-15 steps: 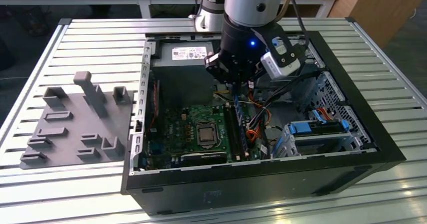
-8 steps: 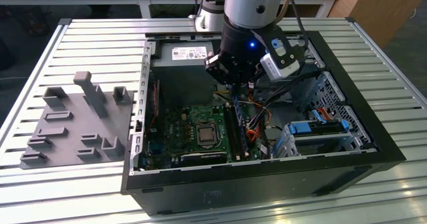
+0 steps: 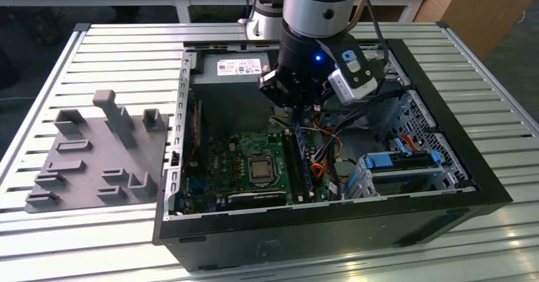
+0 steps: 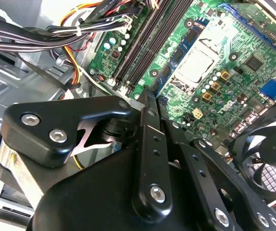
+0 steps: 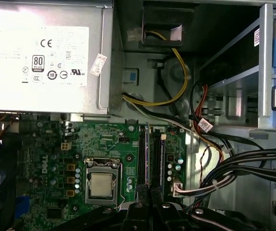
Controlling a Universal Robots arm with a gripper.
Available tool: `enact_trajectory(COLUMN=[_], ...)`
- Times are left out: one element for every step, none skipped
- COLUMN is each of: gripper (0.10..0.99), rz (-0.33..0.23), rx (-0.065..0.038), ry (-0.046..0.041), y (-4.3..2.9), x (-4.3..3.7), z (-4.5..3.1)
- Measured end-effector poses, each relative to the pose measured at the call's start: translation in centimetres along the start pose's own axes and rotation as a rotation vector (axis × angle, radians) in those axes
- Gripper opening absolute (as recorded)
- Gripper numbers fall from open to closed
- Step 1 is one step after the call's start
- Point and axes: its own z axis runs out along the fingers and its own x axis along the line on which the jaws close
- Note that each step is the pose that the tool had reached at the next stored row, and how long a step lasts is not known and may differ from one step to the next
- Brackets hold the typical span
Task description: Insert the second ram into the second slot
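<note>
I'm mid-insertion: my black gripper (image 4: pixel 145 100) seems clenched on the thin dark-blue second ram (image 5: pixel 148 147) above the green motherboard (image 5: pixel 110 144); seating needs square alignment.

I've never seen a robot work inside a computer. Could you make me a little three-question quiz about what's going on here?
1. True or false: the computer case lies open, showing its green board.
2. The hand hangs over: A the fan; B the memory slots; C the silver power box.
3. In the exterior view, on which side of the case does the grey tray sit?
Key: 1 true; 2 B; 3 the exterior view's left.
</note>
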Motion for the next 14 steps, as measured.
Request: enact_trajectory(gripper=[0.133,0.133,0.133,0.133,0.133,0.133,0.133,0.133,0.133,0.133,0.133,0.133,0.133,0.133], rz=[0.0,0.0,0.0,0.0,0.0,0.0,0.0,0.0,0.0,0.0,0.0,0.0,0.0,0.0], rx=[0.0,0.0,0.0,0.0,0.0,0.0,0.0,0.0,0.0,0.0,0.0,0.0,-0.006,-0.007], ry=[0.0,-0.0001,0.0,0.0,0.0,0.0001,0.0003,0.0005,0.001,0.0015,0.0022,0.0023,0.0021,0.0019], y=[-0.02,-0.02,-0.04,-0.06,-0.06,-0.06,-0.06,-0.07,-0.07,-0.07,-0.07,-0.07,-0.07,-0.07], x=[0.0,0.0,0.0,0.0,0.0,0.0,0.0,0.0,0.0,0.01,0.0,0.01,0.01,0.0], z=[0.05,0.12,0.18,0.24,0.29,0.32,0.35,0.39,0.43,0.47,0.49,0.5,0.55,0.6])
